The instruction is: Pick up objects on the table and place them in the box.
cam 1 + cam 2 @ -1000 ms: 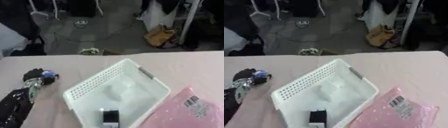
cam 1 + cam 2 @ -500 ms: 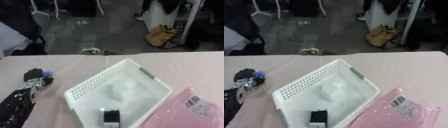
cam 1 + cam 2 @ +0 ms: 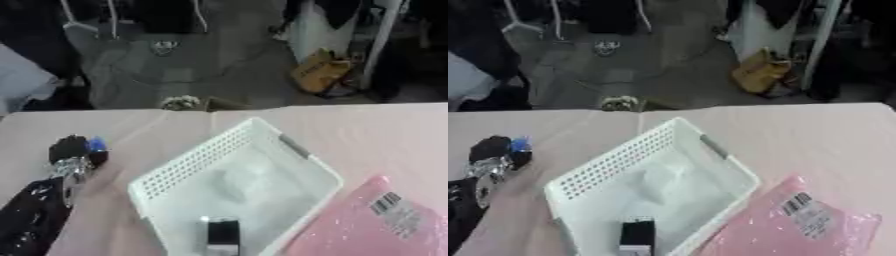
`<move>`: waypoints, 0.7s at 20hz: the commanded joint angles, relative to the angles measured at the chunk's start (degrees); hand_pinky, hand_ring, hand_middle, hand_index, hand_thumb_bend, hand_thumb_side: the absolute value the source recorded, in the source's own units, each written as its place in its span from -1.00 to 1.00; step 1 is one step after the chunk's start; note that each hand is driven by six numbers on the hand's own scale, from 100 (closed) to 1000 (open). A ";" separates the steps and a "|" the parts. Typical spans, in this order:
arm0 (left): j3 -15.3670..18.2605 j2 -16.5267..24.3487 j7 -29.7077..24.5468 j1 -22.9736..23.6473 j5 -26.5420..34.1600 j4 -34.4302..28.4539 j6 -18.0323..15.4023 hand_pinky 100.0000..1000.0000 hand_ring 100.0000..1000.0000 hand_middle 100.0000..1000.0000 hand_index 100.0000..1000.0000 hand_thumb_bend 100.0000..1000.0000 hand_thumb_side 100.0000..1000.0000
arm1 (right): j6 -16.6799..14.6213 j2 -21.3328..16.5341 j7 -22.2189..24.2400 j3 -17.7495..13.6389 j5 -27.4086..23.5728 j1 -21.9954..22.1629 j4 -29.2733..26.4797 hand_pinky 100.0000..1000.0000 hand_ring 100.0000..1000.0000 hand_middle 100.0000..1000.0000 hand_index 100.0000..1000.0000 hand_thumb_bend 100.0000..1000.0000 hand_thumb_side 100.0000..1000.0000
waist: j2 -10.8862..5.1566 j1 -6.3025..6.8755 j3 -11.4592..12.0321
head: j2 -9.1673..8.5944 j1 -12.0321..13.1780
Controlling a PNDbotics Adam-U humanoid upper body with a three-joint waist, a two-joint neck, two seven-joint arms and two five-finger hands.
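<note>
Centrally on the pale pink table (image 3: 376,125), a white perforated basket (image 3: 187,164) is seen, turned askew so that its long axis runs from the near left toward the far right; one corner is pointed toward the table's far edge. A grey handle (image 3: 293,147) is set on its right-hand rim. Inside the basket, at its near end, a small black and white object (image 3: 222,236) is stood with its long side running roughly toward the viewer; what it is cannot be made out. A whitish, translucent lump (image 3: 241,181) is also lying in the middle of the basket floor.

Just beside the basket's right wall, a pink padded mailer bag (image 3: 798,228) is laid flat on the table, its long axis slanted from near left to far right, with a white barcode label (image 3: 796,203) near its upper end. Whether the bag touches the basket cannot be told.

At the left edge, the robot's left hand (image 3: 74,152) is shown on the end of a black arm that enters from the lower left corner. Its dark fingers are bunched around a small blue thing (image 3: 95,144), which is held clear of the basket, well to its left. The right hand is not visible in either view.
</note>
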 commanded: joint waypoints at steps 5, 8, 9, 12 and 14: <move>-0.93 1.35 6.62 -1.49 -2.19 -2.89 -1.50 -1.00 -1.00 -1.00 -0.25 -1.00 0.90 | -0.23 -1.03 -0.76 -0.52 0.36 -0.56 -1.16 0.51 0.60 0.48 0.48 -1.00 1.00 | -0.18 -0.96 0.13 | 0.12 -0.37; -1.87 1.92 5.26 -1.97 -4.12 -4.37 -2.28 -1.00 -1.00 -1.00 -0.27 -1.00 0.86 | -0.25 -1.16 -0.92 -0.57 0.29 -0.74 -1.16 0.51 0.60 0.48 0.48 -1.00 1.00 | -0.38 -0.94 0.28 | 0.28 -0.53; -1.96 2.10 4.74 -2.11 -4.80 -5.01 -2.29 -1.00 -1.00 -1.00 -0.28 -1.00 0.83 | -0.26 -1.20 -0.98 -0.60 0.28 -0.78 -1.16 0.51 0.60 0.48 0.48 -1.00 1.00 | -0.43 -0.92 0.35 | 0.30 -0.58; -2.40 2.70 3.21 -2.44 -6.73 -7.65 -2.22 -1.00 -1.00 -1.00 -0.28 -1.00 0.82 | -0.26 -1.34 -1.15 -0.68 0.30 -0.94 -1.16 0.51 0.59 0.48 0.48 -1.00 1.00 | -0.54 -0.86 0.69 | 0.47 -0.89; -2.80 3.09 1.73 -2.57 -7.72 -9.75 -2.26 -1.00 -1.00 -1.00 -0.28 -1.00 0.81 | -0.23 -1.45 -1.27 -0.74 0.32 -1.04 -1.16 0.51 0.59 0.48 0.48 -1.00 1.00 | -0.64 -0.82 0.96 | 0.59 -1.12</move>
